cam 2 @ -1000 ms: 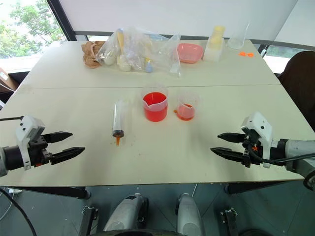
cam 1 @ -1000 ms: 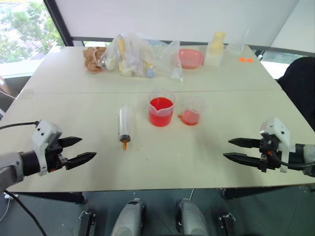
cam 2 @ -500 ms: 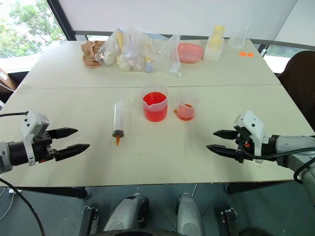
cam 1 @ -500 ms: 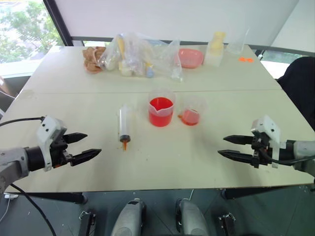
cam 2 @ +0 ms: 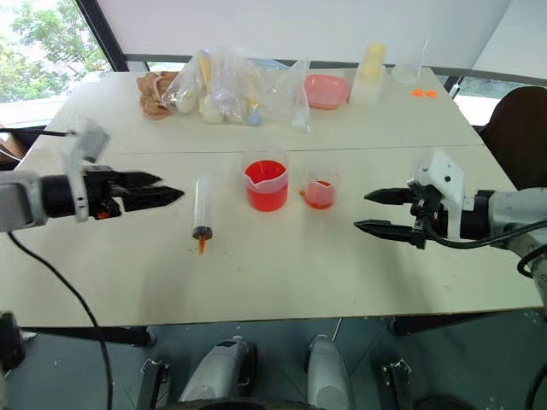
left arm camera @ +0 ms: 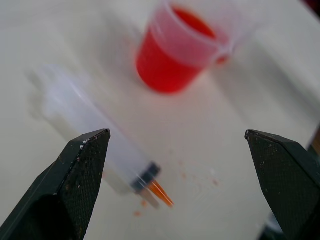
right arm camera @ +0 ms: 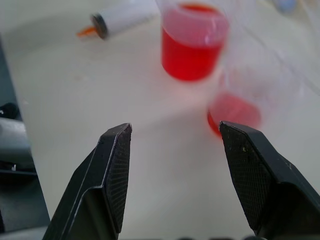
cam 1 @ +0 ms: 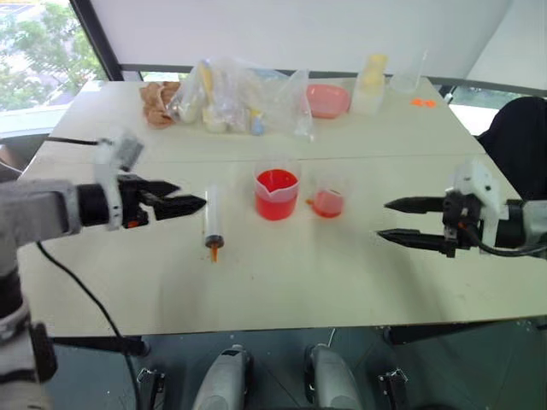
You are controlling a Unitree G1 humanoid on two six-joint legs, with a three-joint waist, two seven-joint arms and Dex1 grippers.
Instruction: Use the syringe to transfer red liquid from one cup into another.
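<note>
The left gripper (cam 2: 167, 194) hangs with its jaws spread wide and empty, just left of the syringe (cam 2: 202, 210), aimed toward it. The syringe lies flat on the table (cam 2: 282, 273), left of the beaker (cam 2: 267, 183), its orange tip toward the near edge. The beaker holds a good depth of red liquid (cam 2: 267, 193); the small cup (cam 2: 322, 190) stands just right of the beaker with a little red in it. Well right of the beaker, the right gripper (cam 2: 369, 211) hangs parted and empty. This looks like the reach for the syringe, nothing yet picked up. Next the left jaws must straddle the barrel and close on it
</note>
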